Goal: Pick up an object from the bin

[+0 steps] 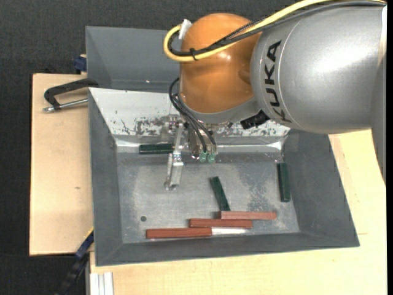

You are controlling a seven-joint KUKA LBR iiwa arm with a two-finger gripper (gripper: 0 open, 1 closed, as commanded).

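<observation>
My gripper (172,183) hangs low over the left middle of the bin floor, below the orange wrist cover. A dark green bar (153,148) lies just to its upper left along the back wall. Another dark green bar (218,193) lies tilted on the floor to its right. None of them touches the gripper.
A third dark green bar (284,182) lies upright by the right wall. Several red-brown bars (178,233) and a white stick (228,230) lie along the front wall. The arm covers the bin's back right.
</observation>
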